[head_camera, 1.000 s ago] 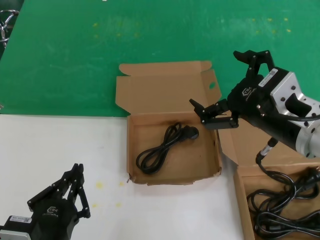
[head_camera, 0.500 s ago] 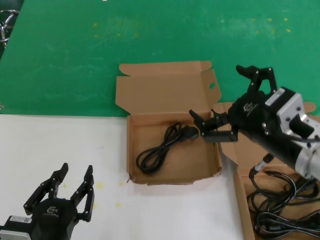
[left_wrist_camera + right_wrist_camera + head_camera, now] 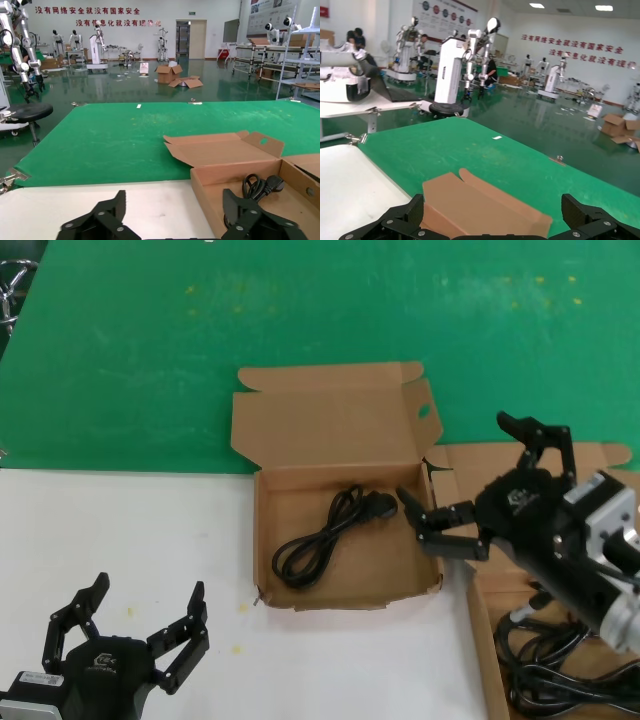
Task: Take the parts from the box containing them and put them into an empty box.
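A brown box with an oval hole in its lid flap (image 3: 345, 600) lies open at the middle and holds one looped black power cord (image 3: 325, 535). A second brown box (image 3: 480, 640) at the lower right holds several black cords (image 3: 560, 665). My right gripper (image 3: 453, 458) is open and empty, above the gap between the two boxes, near the right box's lid. In the right wrist view the gripper (image 3: 492, 205) faces a cardboard lid (image 3: 480, 207). My left gripper (image 3: 150, 587) is open and empty at the front left. The left wrist view shows the gripper (image 3: 175, 200) beside the middle box (image 3: 210, 176) and its cord (image 3: 260, 185).
The boxes sit where the green mat (image 3: 300, 310) meets the white table top (image 3: 100, 530). The right box runs out of view at the right and lower edges. A metal object (image 3: 12, 290) shows at the far left edge.
My right gripper has moved away from over the middle box, down and to the right toward the right box, staying open. My left gripper has opened wide.
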`<control>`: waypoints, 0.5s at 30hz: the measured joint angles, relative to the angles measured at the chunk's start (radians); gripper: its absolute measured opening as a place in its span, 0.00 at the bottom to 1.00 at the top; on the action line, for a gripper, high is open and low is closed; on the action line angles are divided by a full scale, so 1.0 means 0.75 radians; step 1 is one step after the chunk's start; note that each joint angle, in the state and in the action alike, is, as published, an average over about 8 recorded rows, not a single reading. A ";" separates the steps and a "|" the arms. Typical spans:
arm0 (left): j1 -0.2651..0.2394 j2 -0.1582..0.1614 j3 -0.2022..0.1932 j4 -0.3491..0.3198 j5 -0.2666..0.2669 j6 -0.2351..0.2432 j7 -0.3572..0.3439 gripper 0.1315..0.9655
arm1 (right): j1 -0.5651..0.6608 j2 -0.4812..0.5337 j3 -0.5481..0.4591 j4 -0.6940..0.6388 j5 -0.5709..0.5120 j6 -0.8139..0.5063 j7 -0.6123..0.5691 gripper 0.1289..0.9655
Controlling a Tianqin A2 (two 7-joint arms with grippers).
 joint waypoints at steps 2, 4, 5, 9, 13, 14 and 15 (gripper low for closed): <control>0.000 0.000 0.000 0.000 0.000 0.000 0.000 0.55 | -0.028 0.000 0.006 -0.002 0.032 0.027 -0.021 1.00; 0.000 0.000 0.000 0.000 0.000 0.000 0.001 0.61 | -0.055 0.000 0.012 -0.005 0.064 0.054 -0.042 1.00; 0.000 0.000 0.000 0.000 0.000 0.000 0.001 0.64 | -0.069 0.000 0.015 -0.006 0.080 0.067 -0.052 1.00; 0.000 0.000 0.000 0.000 0.000 0.000 0.001 0.75 | -0.124 0.001 0.027 -0.010 0.144 0.120 -0.093 1.00; 0.000 0.000 0.000 0.000 0.000 0.000 0.001 0.82 | -0.180 0.001 0.039 -0.015 0.208 0.174 -0.135 1.00; 0.000 0.000 0.000 0.000 0.000 0.000 0.001 0.83 | -0.194 0.001 0.042 -0.016 0.224 0.187 -0.146 1.00; 0.000 0.000 0.000 0.000 0.000 0.000 0.000 0.85 | -0.207 0.001 0.045 -0.017 0.239 0.200 -0.156 1.00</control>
